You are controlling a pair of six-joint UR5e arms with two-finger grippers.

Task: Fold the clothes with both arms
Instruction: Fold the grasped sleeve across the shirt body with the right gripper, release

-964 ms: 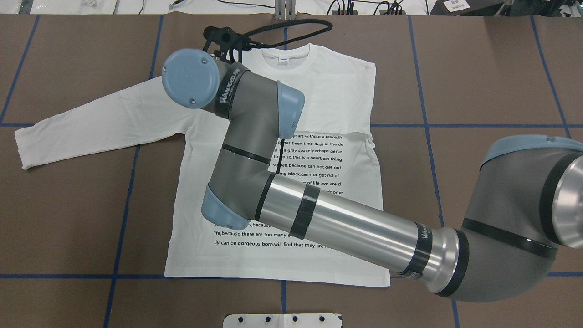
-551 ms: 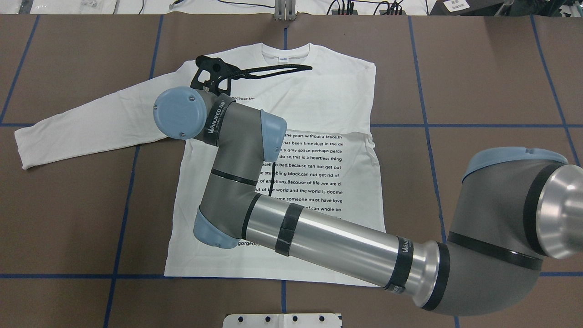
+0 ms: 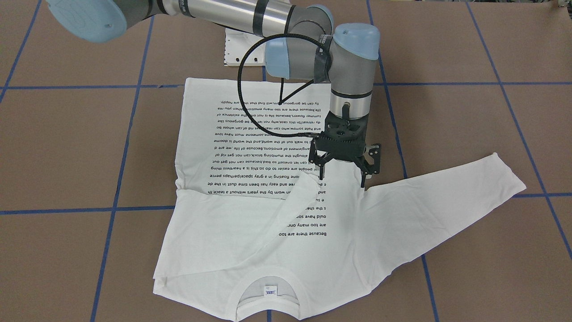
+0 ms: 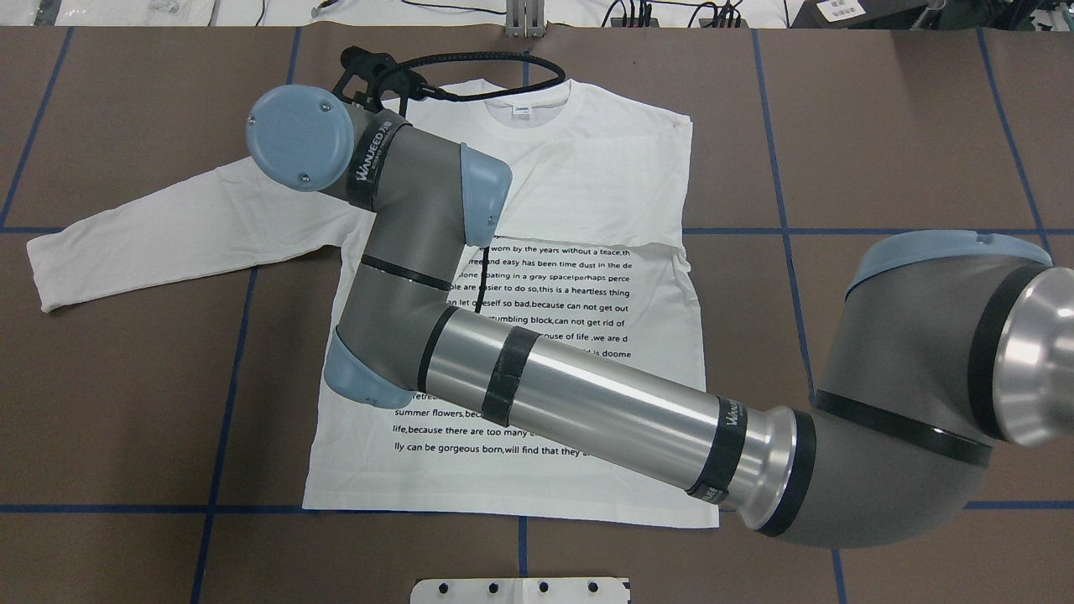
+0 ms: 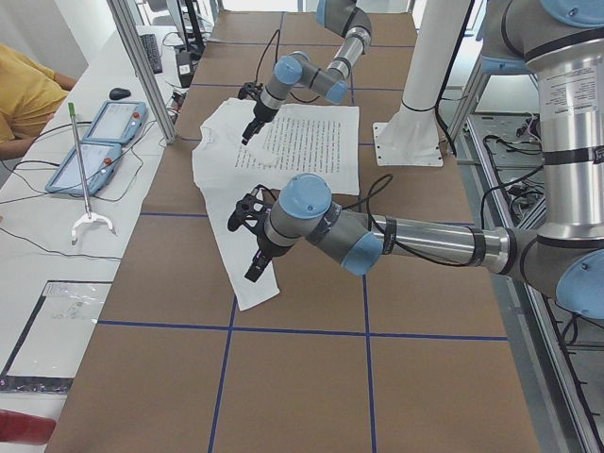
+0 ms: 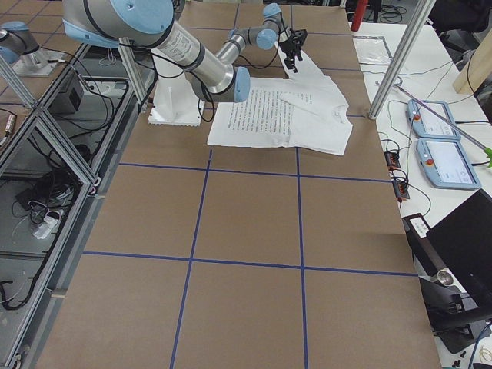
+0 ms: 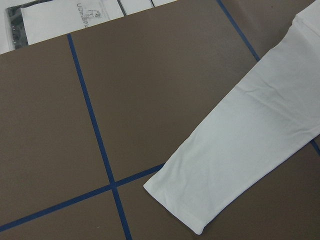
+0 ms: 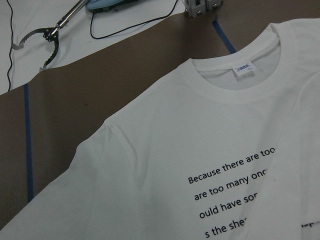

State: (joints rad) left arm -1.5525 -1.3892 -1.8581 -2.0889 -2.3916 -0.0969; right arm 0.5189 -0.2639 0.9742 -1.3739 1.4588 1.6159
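We see a brown surface [image 4: 881,126] gridded with blue tape. On it the white long-sleeved shirt [image 4: 604,184] lies flat, printed side up, with its hem near the robot and its collar [image 3: 268,277] on the far side. Its left sleeve [image 4: 168,226] stretches straight out to the left, the cuff [image 7: 180,210] lying just beside a crossing of tape lines. The other sleeve looks folded in, running diagonally over the chest and covering part of the upper lines of the black text block [image 4: 579,302]. The right arm [image 4: 604,411] comes in from the right and reaches across the shirt's body toward its left shoulder. Its claw [image 3: 342,181] points down with the fingers spread apart and nothing between them. The tips are well above the cloth by the left armpit. The left arm [image 5: 434,241] shows only in the side views, reaching out by the stretched sleeve. Its claw [image 5: 253,255] is over that sleeve, and its fingers are wide apart. A white plate [image 4: 520,590] sits at the near edge. On the white top [image 5: 66,274] beyond the far edge lies a clear packet [image 7: 60,20] with a folded white item and a printed label inside. A small neck label [image 3: 269,291] sits inside the collar.
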